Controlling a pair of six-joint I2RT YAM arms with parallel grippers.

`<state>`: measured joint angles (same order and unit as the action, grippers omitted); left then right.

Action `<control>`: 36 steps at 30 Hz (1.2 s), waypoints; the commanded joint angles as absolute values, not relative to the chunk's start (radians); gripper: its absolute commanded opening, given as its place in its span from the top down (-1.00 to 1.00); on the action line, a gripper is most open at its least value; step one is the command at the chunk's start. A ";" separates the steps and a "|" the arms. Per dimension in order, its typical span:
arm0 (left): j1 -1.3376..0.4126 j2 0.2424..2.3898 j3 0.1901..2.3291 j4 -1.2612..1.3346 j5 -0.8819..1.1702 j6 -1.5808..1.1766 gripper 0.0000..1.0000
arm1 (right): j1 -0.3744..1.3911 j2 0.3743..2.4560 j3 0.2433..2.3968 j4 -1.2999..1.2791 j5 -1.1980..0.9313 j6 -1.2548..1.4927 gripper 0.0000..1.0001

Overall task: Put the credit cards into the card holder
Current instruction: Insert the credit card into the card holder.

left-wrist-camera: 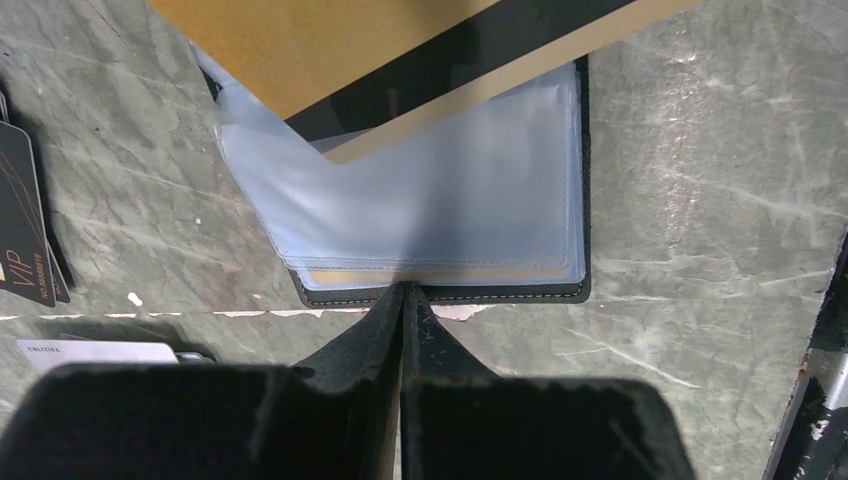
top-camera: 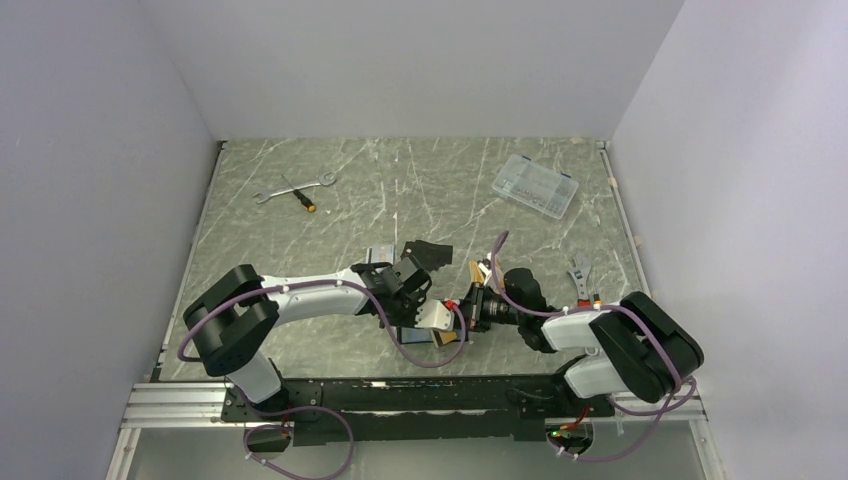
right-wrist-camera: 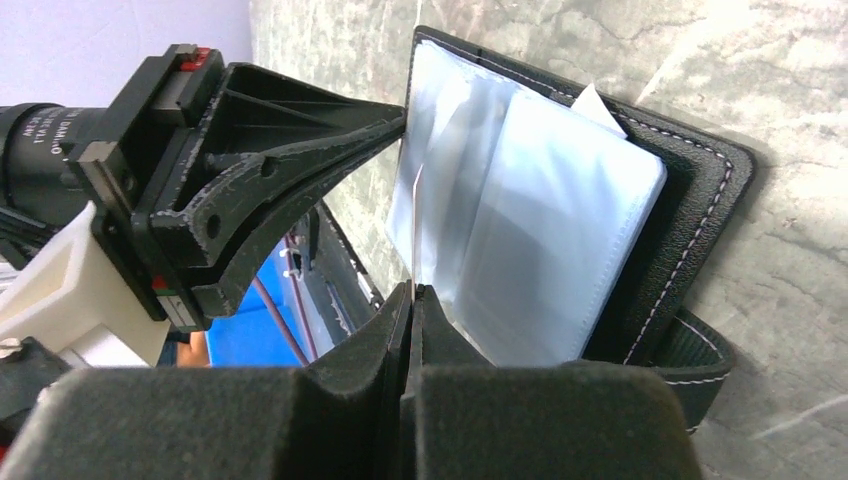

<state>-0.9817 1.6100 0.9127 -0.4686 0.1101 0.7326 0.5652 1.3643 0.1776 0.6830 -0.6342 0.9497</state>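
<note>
The card holder [left-wrist-camera: 583, 200] lies open on the table, black outside with pale blue-grey sleeves [right-wrist-camera: 560, 250]. A tan card shows inside its lowest sleeve [left-wrist-camera: 430, 273]. My left gripper [left-wrist-camera: 403, 290] is shut, its tips pinching the holder's left edge; the right wrist view shows its fingers [right-wrist-camera: 300, 150] at that edge. My right gripper [right-wrist-camera: 413, 292] is shut on an orange-tan credit card [left-wrist-camera: 300, 40] with a black stripe. That card is tilted, one corner over the sleeves. From above, both grippers [top-camera: 420, 303] [top-camera: 468, 308] meet at the holder [top-camera: 437, 318].
A black VIP card [left-wrist-camera: 20, 215] and a pale card [left-wrist-camera: 95, 351] lie behind the holder. A flat black piece [top-camera: 432, 252] lies behind it. Further back are a wrench [top-camera: 268, 193], a screwdriver [top-camera: 300, 196] and a clear box [top-camera: 535, 185]. Another wrench [top-camera: 578, 274] lies at right.
</note>
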 commanded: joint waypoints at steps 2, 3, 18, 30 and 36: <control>-0.988 1.580 0.924 -0.495 0.094 0.756 0.84 | 0.564 1.419 0.174 0.760 -0.652 0.930 1.00; -0.988 1.575 0.924 -0.498 0.090 0.760 0.84 | 0.564 1.435 0.174 0.773 -0.653 0.931 1.00; -0.988 1.563 0.865 -0.495 0.094 0.785 0.92 | 0.565 1.592 0.192 0.946 -0.653 0.978 1.00; -1.001 1.602 0.899 -0.494 0.116 0.805 0.98 | 0.566 1.588 0.212 0.880 -0.584 0.944 1.00; -1.008 1.605 0.908 -0.509 0.136 0.818 1.00 | 0.566 1.628 0.242 0.893 -0.575 0.936 1.00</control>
<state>-0.9901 1.5875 0.8776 -0.4927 0.0834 0.7944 0.5652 1.5978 0.2096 0.8692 -0.6086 0.9684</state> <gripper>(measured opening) 0.012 0.009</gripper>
